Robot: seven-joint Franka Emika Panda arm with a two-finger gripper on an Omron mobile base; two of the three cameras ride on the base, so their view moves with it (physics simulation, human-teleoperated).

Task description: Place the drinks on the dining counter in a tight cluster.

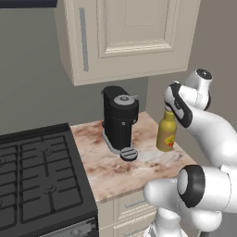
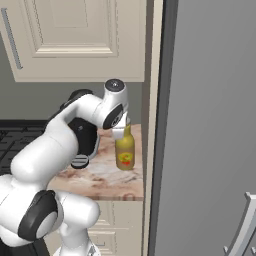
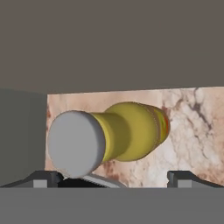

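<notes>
Task status: early. The yellow bottle (image 1: 167, 133) stands upright on the small counter (image 1: 111, 169) beside the stove (image 1: 37, 180), near the counter's right edge and well apart from the coffee machine (image 1: 120, 121). It has not been lifted, and its move to the dining counter is still to be done.

Gripper (image 3: 116, 177): jaws wide, holding nothing, positioned above the bottle cap (image 3: 75, 143), with the bottle off to one side of the gap between the fingertips.

Clearances: a grey refrigerator stands close on the bottle's right. The upper cabinet (image 1: 134, 32) overhangs the counter and limits lift height. Open room lies toward the counter's front edge; judged the safer way out.
</notes>
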